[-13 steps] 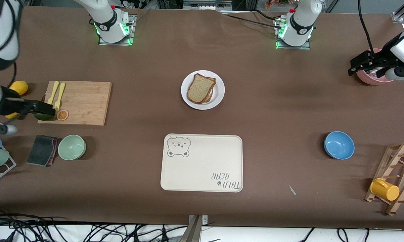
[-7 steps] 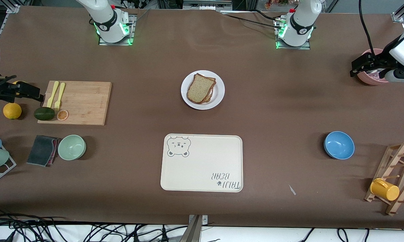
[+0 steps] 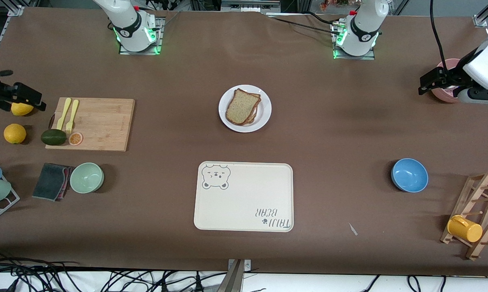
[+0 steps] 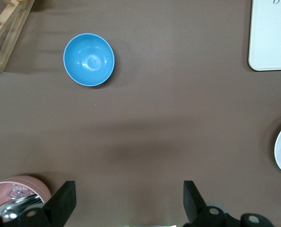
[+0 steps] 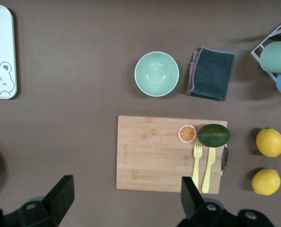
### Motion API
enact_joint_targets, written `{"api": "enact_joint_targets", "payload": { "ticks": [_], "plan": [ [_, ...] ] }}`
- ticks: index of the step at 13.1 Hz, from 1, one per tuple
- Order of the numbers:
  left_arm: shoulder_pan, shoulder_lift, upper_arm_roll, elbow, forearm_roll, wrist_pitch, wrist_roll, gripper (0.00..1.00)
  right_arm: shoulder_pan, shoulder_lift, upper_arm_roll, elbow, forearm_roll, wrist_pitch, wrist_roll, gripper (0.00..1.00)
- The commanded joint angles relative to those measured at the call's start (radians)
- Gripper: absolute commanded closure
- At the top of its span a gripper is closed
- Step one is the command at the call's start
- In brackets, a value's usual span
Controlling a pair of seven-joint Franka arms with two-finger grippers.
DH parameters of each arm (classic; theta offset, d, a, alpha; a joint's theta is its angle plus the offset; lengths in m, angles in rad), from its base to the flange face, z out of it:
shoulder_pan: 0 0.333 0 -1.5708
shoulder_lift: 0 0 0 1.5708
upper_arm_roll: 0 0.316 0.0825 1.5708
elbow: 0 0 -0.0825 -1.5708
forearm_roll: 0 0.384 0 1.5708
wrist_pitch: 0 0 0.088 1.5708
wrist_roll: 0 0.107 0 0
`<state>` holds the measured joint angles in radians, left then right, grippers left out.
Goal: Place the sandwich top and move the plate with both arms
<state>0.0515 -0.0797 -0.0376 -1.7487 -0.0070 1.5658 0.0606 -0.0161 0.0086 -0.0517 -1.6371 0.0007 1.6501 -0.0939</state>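
Note:
The white plate (image 3: 265,106) stands mid-table, between the two bases and farther from the front camera than the tray. On it lies the sandwich top (image 3: 239,106), a speckled brown slice resting on another slice with a bit of white showing between them. My left gripper (image 3: 429,80) hangs open and empty over the table by a pink cup (image 3: 446,96) at the left arm's end; its wrist view shows the left gripper (image 4: 129,189) with only bare tabletop between the fingers. My right gripper (image 3: 22,92) hangs open over a lemon (image 3: 21,108) at the right arm's end; the right gripper (image 5: 127,184) holds nothing.
A cream bear tray (image 3: 244,196) lies nearer the camera than the plate. Blue bowl (image 3: 409,174) and wooden rack with yellow mug (image 3: 465,228) are at the left arm's end. Cutting board (image 3: 99,121) with fork and knife, avocado (image 3: 53,137), green bowl (image 3: 87,177) and cloth (image 3: 51,181) are at the right arm's end.
My right gripper has drawn back from the cutting board's edge toward the table's end, uncovering the avocado and a lemon. My left gripper has shifted slightly by the pink cup. Plate and bread have not moved.

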Motion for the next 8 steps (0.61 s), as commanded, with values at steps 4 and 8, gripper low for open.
{"api": "enact_joint_targets", "payload": {
  "ticks": [4, 8],
  "plan": [
    [0.011, 0.018, 0.002, 0.029, 0.022, -0.024, -0.040, 0.00, -0.001, -0.056, 0.016, -0.054, -0.044, 0.002, -0.003, 0.00],
    [0.008, 0.060, -0.002, 0.032, 0.005, -0.023, -0.050, 0.00, -0.001, -0.021, 0.010, -0.017, -0.033, -0.030, 0.006, 0.00]
  ]
}}
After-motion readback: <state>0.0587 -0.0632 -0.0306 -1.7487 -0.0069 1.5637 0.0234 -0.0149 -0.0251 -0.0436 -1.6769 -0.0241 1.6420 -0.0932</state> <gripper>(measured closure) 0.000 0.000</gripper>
